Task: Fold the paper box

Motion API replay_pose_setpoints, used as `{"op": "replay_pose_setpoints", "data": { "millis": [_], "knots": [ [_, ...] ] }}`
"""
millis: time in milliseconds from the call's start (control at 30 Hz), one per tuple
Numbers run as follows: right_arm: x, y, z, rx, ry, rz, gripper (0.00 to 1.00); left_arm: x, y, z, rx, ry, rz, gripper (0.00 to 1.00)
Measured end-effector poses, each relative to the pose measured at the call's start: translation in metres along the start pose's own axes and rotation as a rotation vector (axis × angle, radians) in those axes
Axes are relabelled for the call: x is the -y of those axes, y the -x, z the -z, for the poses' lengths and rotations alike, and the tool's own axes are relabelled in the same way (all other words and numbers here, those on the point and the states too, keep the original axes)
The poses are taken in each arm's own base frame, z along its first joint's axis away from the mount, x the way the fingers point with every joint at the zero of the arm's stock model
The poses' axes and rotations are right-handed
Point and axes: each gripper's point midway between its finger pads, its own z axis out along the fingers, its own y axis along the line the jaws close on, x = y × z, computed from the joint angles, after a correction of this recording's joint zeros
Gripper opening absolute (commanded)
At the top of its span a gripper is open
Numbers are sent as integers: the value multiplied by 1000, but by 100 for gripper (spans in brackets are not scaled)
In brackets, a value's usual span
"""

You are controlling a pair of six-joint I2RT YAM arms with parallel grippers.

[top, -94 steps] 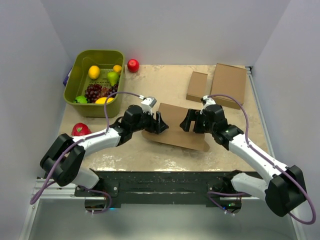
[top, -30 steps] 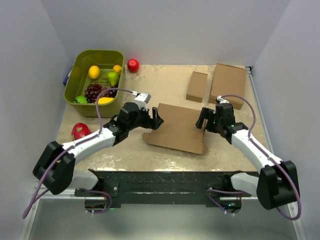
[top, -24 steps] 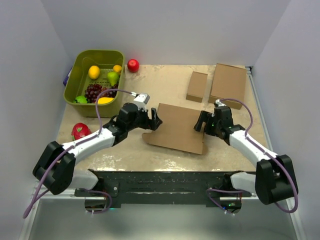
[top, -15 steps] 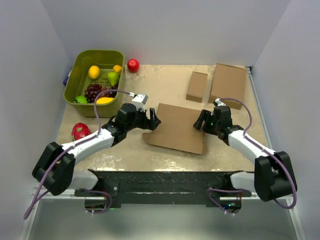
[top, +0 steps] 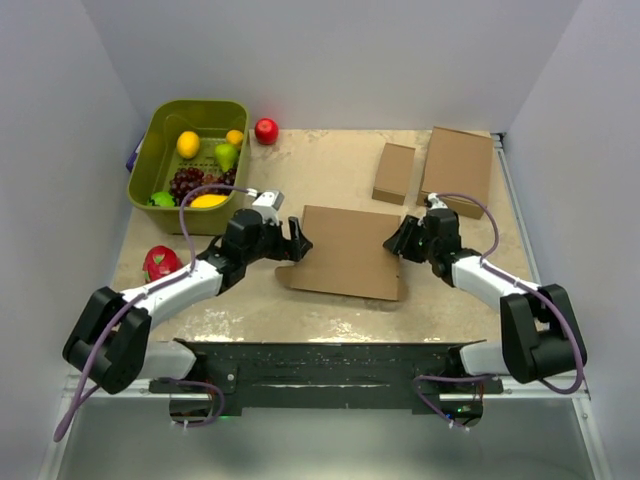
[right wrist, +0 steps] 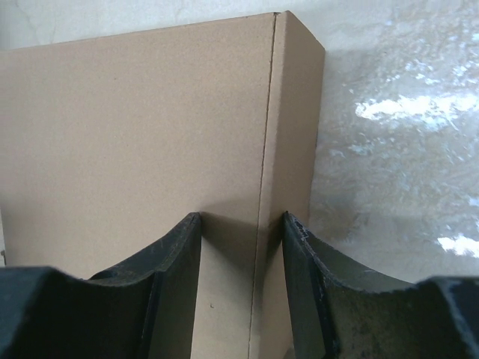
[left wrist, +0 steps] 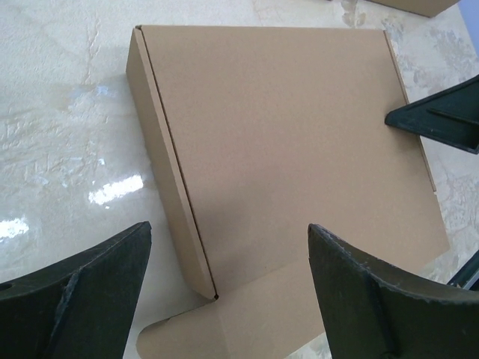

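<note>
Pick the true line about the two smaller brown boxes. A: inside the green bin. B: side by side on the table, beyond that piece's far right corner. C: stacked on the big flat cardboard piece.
B: the narrow box and the medium flat box lie next to each other on the table, beyond the paper box and far from the green bin.

I have the paper box (top: 345, 252) flat at mid-table, left gripper (top: 290, 240) at its left edge, right gripper (top: 398, 240) at its right. Behind it, to the right, sit a small box (top: 394, 172) and a bigger box (top: 458, 168). The bin (top: 150, 150) is far left.
</note>
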Motion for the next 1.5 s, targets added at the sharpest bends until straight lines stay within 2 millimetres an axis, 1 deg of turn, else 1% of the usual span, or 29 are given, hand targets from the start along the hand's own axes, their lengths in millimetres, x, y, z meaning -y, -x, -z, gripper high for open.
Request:
{"op": "replay_pose_setpoints", "data": {
  "millis": [100,233,367,500,633,767,800,833,900,933,1000,1033,1133,1233,1267,1333,1400,1500],
  "knots": [
    [-3,0,-3,-2,21,-3,14,-7,-5,5,1,5,21,91],
    [-2,1,-3,-11,45,-26,8,-16,-9,13,9,13,47,92],
    [0,1,-3,-24,78,-61,6,-19,-11,21,20,7,74,95],
    [6,3,-1,-37,106,-102,5,-22,-10,27,43,-5,108,95],
    [10,2,1,-55,140,-138,4,-17,-9,26,53,-49,137,92],
    [11,1,3,-61,152,-147,6,-15,-18,16,29,-81,155,89],
    [11,1,3,-61,152,-147,8,-15,-19,14,24,-83,159,89],
    [11,1,3,-62,153,-147,19,-16,-22,10,16,-85,163,89],
    [11,1,3,-62,153,-147,35,-19,-29,4,-4,-82,169,87],
    [11,1,3,-62,153,-147,49,-21,-34,0,-20,-81,173,86],
    [11,2,3,-60,152,-144,63,-24,-40,-7,-43,-80,179,85],
    [13,1,3,-60,144,-143,76,-25,-42,-11,-52,-80,181,84],
    [24,-6,4,-80,94,-155,90,-25,-43,-22,-70,-85,182,82],
    [28,-9,6,-85,70,-158,93,-25,-39,-30,-69,-91,175,78],
    [29,-10,7,-87,66,-157,93,-25,-38,-32,-68,-94,173,75],
    [29,-10,7,-88,67,-157,93,-23,-37,-35,-65,-106,169,71],
    [29,-11,7,-86,77,-156,93,-20,-37,-39,-66,-123,165,65],
    [27,-13,5,-90,104,-160,93,-20,-37,-40,-63,-129,157,59]
  ]
}}
